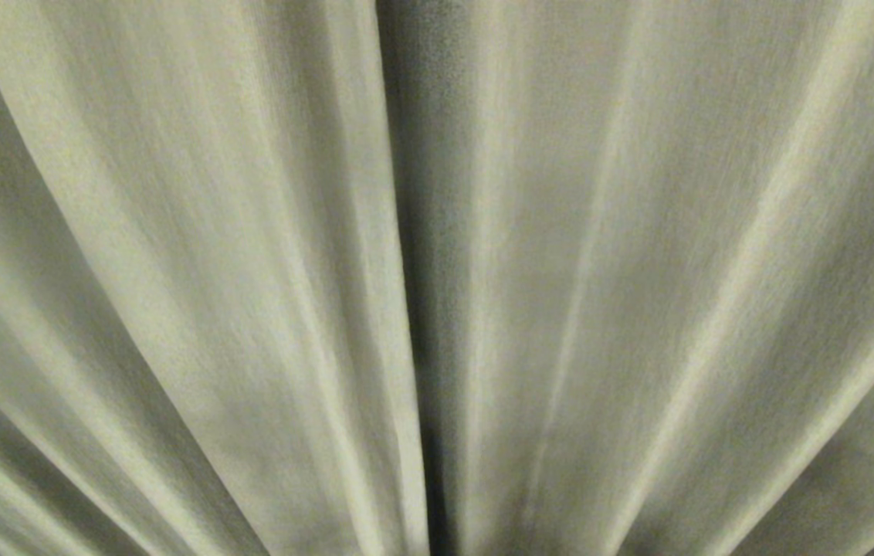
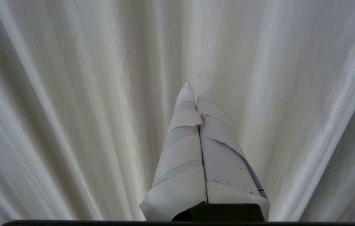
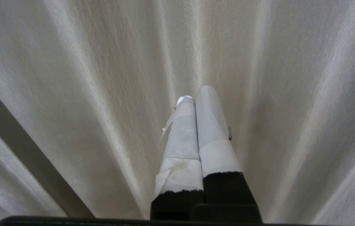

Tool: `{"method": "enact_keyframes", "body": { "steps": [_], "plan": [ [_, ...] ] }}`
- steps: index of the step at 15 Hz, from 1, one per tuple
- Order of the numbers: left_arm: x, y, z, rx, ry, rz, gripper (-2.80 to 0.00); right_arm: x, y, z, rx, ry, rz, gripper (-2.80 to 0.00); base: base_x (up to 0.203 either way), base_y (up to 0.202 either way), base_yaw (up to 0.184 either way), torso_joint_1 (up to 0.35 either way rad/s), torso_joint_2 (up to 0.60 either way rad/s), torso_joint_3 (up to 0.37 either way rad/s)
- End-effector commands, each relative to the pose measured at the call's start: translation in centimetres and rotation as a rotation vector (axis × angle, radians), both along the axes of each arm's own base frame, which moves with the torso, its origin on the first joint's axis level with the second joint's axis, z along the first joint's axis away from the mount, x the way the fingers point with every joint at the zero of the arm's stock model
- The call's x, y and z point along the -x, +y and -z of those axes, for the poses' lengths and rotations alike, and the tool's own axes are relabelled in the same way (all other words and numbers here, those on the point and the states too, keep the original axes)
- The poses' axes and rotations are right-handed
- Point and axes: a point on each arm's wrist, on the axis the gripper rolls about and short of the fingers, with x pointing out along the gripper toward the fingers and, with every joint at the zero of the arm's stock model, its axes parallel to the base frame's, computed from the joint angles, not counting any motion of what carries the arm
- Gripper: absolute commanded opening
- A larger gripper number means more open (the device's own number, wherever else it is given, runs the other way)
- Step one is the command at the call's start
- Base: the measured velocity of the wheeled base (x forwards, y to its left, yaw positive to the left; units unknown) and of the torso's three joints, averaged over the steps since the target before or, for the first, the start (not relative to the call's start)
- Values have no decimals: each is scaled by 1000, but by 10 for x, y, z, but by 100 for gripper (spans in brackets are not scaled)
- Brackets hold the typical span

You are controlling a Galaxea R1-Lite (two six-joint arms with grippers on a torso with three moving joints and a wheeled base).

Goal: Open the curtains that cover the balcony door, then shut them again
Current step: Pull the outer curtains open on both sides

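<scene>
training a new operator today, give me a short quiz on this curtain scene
1. True or false: the balcony door is visible behind the curtains.
2. How do the fingers of the left gripper stand? A open wide; B pressed together; C clamped on fabric.
3. Fill in: in the head view a dark vertical ____ runs where the two panels meet.

Key: 1 false, the closed curtains fill every view; 2 B, as with the right gripper; 3 gap.
</scene>
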Motion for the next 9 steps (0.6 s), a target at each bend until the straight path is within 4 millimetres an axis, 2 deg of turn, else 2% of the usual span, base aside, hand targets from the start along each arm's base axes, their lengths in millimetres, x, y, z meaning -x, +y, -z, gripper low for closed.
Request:
{"method": "enact_keyframes", "body": {
  "steps": [1, 6, 9],
  "plan": [
    [-14, 0, -26, 6, 58, -2, -280, 0, 0, 0, -1, -1, -1, -280, 0, 0, 0, 0, 0, 0],
    [-43, 2, -92, 37, 69, -109, -280, 0, 0, 0, -1, -1, 0, -280, 0, 0, 0, 0, 0, 0],
    [-69, 5, -119, 65, 53, -222, -280, 0, 0, 0, -1, -1, -1, -280, 0, 0, 0, 0, 0, 0]
  ]
}}
